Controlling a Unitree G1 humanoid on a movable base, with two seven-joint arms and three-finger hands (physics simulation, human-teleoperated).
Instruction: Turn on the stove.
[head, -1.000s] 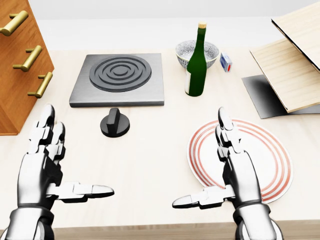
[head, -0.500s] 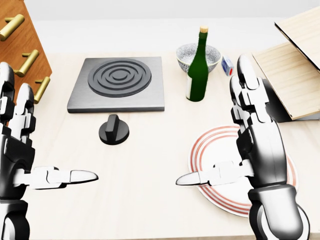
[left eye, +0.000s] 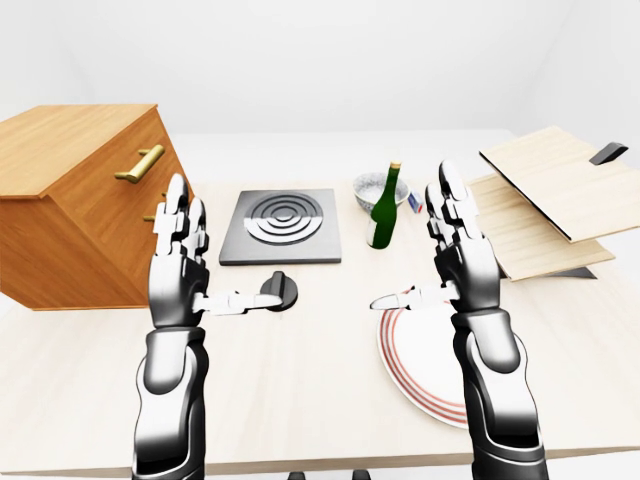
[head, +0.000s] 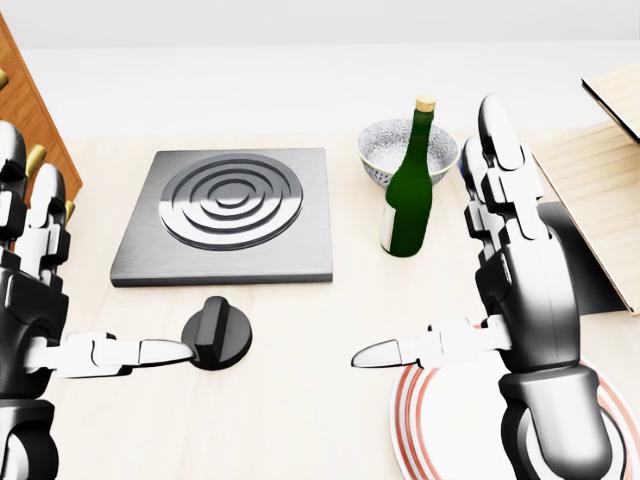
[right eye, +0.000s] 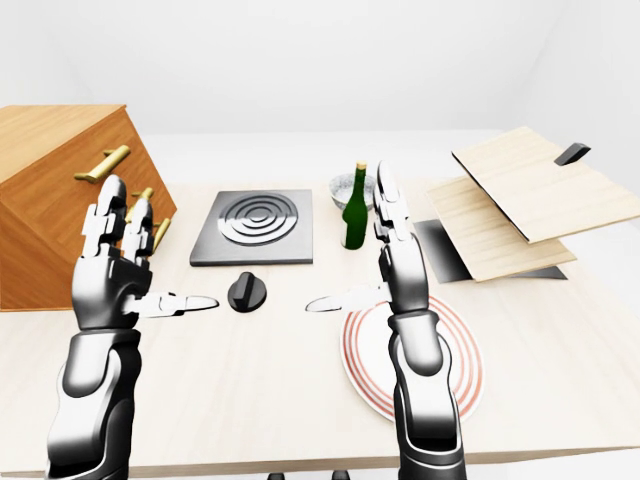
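The stove (head: 225, 215) is a grey square plate with dark rings, lying flat on the pale table (head: 300, 400). Its black knob (head: 218, 335) stands just below the plate's lower edge. My left hand (head: 100, 260) is open at the left of the head view, fingers upright. Its thumb (head: 160, 351) points right and reaches the knob's left edge. My right hand (left eye: 410, 235) is open too, fingers up, raised over the striped plate (left eye: 420, 365). Its thumb (head: 400, 352) points left, well clear of the knob.
A green bottle (head: 408, 205) stands right of the stove, with a patterned bowl (head: 385, 145) behind it. A wooden drawer chest (left eye: 70, 210) fills the left side. Stacked wooden boards (left eye: 540, 200) lie at the right.
The head view has shifted, so the stove and knob sit lower and larger. Both hands have risen with fingers upright. The left thumb now lies beside the knob.
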